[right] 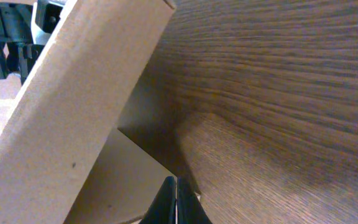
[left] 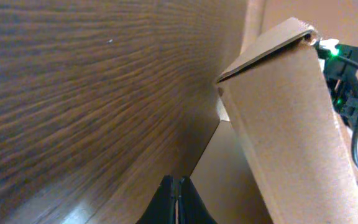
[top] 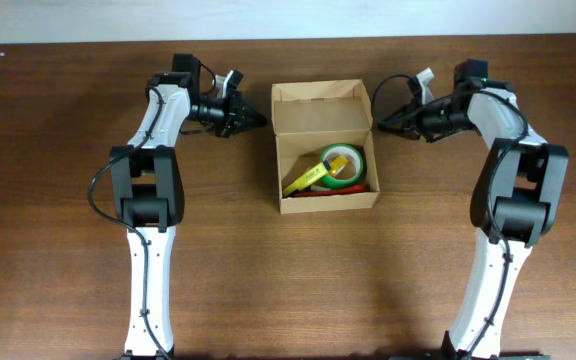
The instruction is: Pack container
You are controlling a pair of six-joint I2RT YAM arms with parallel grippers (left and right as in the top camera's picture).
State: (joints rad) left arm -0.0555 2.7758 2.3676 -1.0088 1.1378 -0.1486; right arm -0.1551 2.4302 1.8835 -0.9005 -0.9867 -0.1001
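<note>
place: robotics lab bench | cue: left arm [top: 150, 190] and right arm [top: 513, 190] at wood-grain table [top: 48, 250]

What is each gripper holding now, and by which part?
Nothing is held. The left gripper and the right gripper are both shut and empty, one at each side of the open tan cardboard box.

The container [top: 324, 150] sat mid-worktop [top: 68, 250], its lid flap [top: 320, 92] at the far side. Inside, a tape roll [top: 345, 163] lay to the right, with markers [top: 303, 180] to its left. The left fingers [top: 262, 119] were just left of the container's far corner, and the right fingers [top: 377, 122] just right of it.
</note>
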